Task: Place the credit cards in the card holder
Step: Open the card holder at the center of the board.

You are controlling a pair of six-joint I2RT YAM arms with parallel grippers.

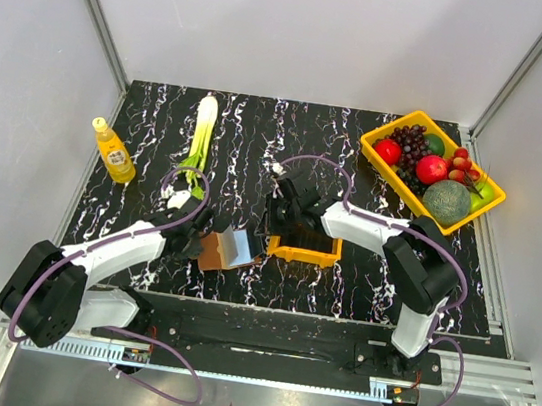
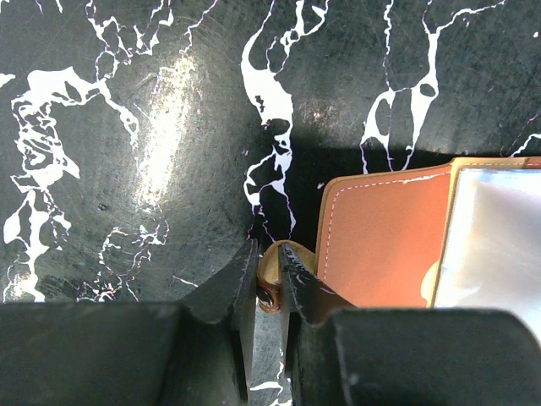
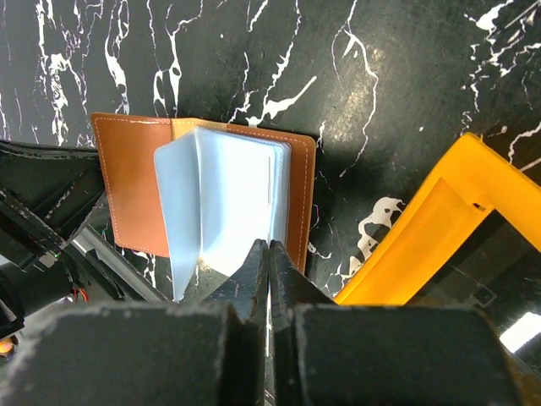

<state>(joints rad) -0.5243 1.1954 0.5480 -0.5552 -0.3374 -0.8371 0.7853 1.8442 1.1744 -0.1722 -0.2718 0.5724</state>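
The brown card holder (image 1: 214, 252) (image 2: 380, 237) (image 3: 127, 182) lies open on the black marble table, its pale blue inner leaves (image 3: 224, 194) fanned upward. My left gripper (image 1: 198, 236) (image 2: 269, 258) is shut on the holder's left edge, pinching the leather flap. My right gripper (image 1: 269, 228) (image 3: 269, 249) sits at the holder's near right side with its jaws pressed together. A thin pale credit card (image 3: 270, 216) stands edge-on between them and reaches in among the leaves. No other card shows.
A small orange bin (image 1: 304, 255) (image 3: 423, 245) stands right beside the holder, under my right wrist. A yellow tray (image 1: 420, 116) of fruit is at the back right. A yellow bottle (image 1: 114, 151) and a leek (image 1: 202, 128) lie at the back left.
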